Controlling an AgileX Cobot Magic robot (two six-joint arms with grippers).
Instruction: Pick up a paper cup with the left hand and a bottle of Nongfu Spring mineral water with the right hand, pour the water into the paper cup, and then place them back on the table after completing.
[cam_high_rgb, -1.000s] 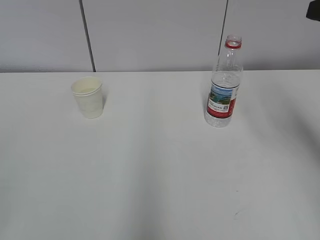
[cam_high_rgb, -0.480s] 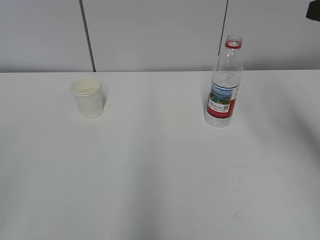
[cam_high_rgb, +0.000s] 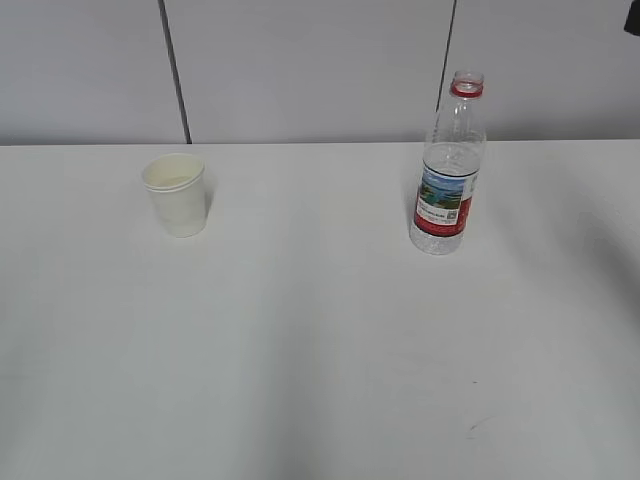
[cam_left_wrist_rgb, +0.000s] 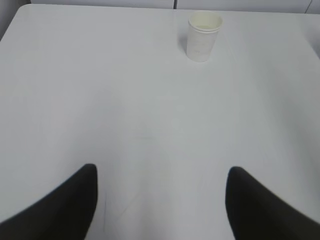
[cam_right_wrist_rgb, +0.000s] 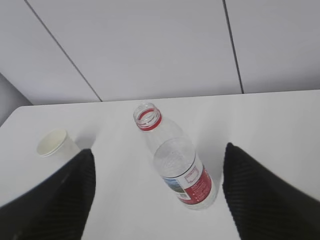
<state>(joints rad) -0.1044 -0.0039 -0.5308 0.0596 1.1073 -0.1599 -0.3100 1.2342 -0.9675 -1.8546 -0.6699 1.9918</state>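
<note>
A cream paper cup (cam_high_rgb: 176, 194) stands upright on the white table (cam_high_rgb: 300, 340) at the back left. A clear Nongfu Spring bottle (cam_high_rgb: 448, 170) with a red-and-scenic label and a red neck ring stands upright at the back right, with no cap. It holds clear water. In the left wrist view the cup (cam_left_wrist_rgb: 203, 35) is far ahead of my left gripper (cam_left_wrist_rgb: 161, 169), which is open and empty above bare table. In the right wrist view my right gripper (cam_right_wrist_rgb: 158, 150) is open, above and short of the bottle (cam_right_wrist_rgb: 179, 162); the cup (cam_right_wrist_rgb: 54, 143) shows at the left.
A grey panelled wall (cam_high_rgb: 320, 70) with dark vertical seams rises behind the table's far edge. A small dark part of the right arm (cam_high_rgb: 634, 20) shows in the exterior view's top right corner. A faint scuff (cam_high_rgb: 472, 428) marks the table near the front.
The dark arm part in the top right corner has slid further out of the exterior view. Cup and bottle have not moved.
</note>
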